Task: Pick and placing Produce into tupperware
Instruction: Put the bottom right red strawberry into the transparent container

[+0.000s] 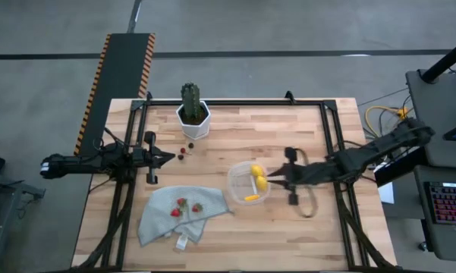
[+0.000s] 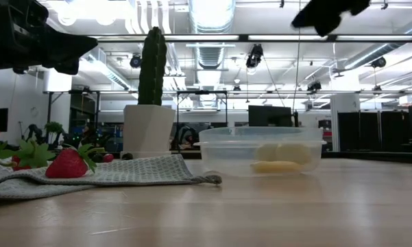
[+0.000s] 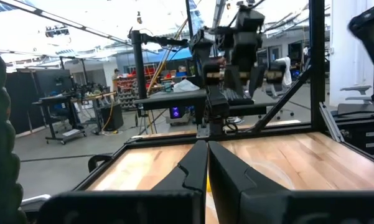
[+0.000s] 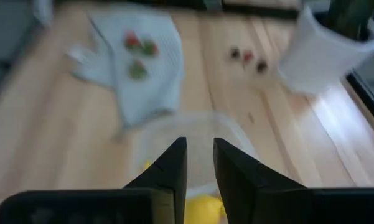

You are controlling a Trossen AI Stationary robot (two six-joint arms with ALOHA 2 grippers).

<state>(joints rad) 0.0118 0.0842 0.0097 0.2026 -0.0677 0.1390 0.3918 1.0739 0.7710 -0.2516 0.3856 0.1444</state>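
Note:
The clear tub [image 1: 236, 173] stands mid-table and holds two yellow lemons [image 1: 259, 176] and an orange-yellow piece [image 1: 251, 198]. The low view also shows the lemons [image 2: 281, 152] inside it. My right gripper [image 1: 275, 178] hovers high over the tub's right rim, its fingers a little apart and empty [image 4: 200, 158], with a lemon [image 4: 202, 208] below them. Red strawberries [image 1: 183, 206] lie on a grey cloth [image 1: 167, 220] left of the tub. Tiny dark berries [image 1: 185, 149] lie on the wood near the pot. My left gripper [image 1: 171, 157] is shut and empty [image 3: 207, 165], left of the berries.
A green cactus in a white pot [image 1: 193, 114] stands at the table's far side, behind the berries. A dark metal frame [image 1: 330, 129] runs around the tabletop. Bare wood lies in front of the tub and to its right.

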